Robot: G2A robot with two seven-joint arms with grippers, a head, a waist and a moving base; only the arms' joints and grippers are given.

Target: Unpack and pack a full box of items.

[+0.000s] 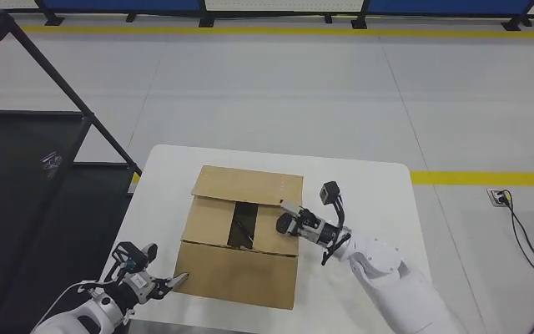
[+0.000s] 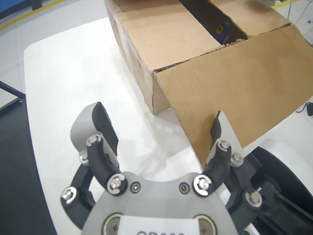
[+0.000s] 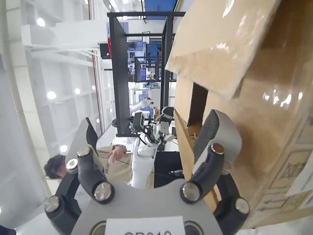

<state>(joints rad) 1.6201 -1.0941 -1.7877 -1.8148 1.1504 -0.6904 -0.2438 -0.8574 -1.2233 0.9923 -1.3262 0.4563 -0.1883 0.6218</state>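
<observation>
A brown cardboard box (image 1: 242, 242) stands in the middle of the white table (image 1: 359, 179). Its two top flaps lie nearly flat, leaving a dark gap (image 1: 244, 224) between them. In that gap (image 2: 215, 23) I see a dark item with a yellow mark. The front flap (image 2: 244, 84) slopes outward and down. My left gripper (image 1: 165, 275) is open by the box's front left corner. In the left wrist view it (image 2: 161, 128) has one finger (image 2: 216, 128) at the front flap's edge. My right gripper (image 1: 286, 215) is open over the right top flap. In its own view it (image 3: 150, 133) has one finger (image 3: 212, 133) against the box (image 3: 256, 99).
A black frame and dark panel (image 1: 50, 167) stand left of the table. Bare table (image 2: 61, 74) lies left of the box and behind it. The table's front edge is close below the left gripper. A yellow floor line (image 1: 471, 177) runs off to the right.
</observation>
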